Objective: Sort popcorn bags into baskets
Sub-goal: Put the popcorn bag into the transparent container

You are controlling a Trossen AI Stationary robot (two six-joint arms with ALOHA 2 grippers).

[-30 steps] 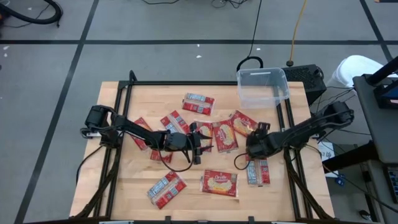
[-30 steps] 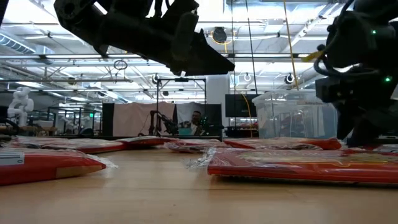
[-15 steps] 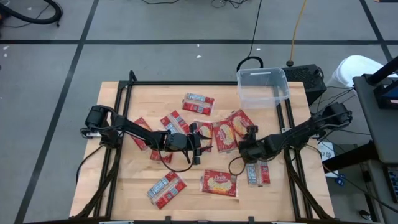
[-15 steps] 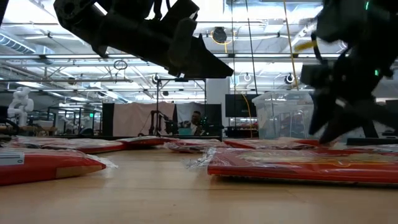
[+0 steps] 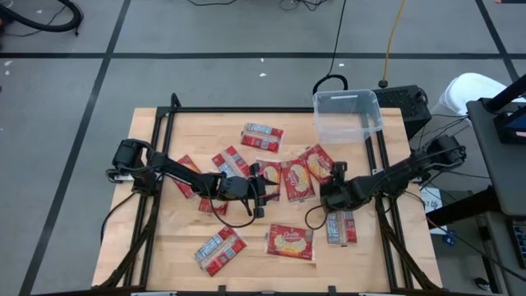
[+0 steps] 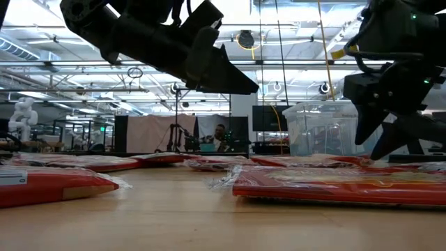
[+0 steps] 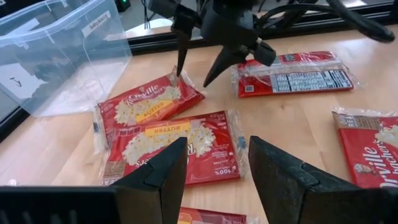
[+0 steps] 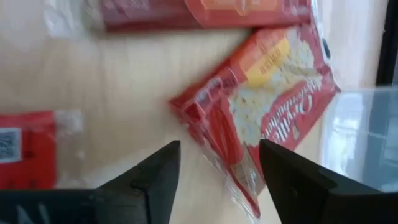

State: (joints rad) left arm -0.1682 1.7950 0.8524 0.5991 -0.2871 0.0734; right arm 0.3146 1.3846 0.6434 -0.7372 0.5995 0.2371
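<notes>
Tub (image 5: 348, 115) partly off table; right claw (image 7: 196, 62) open, tips above bag (image 7: 149, 106).

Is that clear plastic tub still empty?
Empty: the tub shows only its bare see-through bottom; every popcorn bag lies on the table.

"Orville" and "BUTTER" stand on popcorn bags (image 7: 151, 106).

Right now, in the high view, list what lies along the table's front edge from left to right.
Grey-print popcorn bag → popcorn-picture bag → grey-print bag lying partly under the right arm, whose open right gripper hovers just behind it.
</notes>
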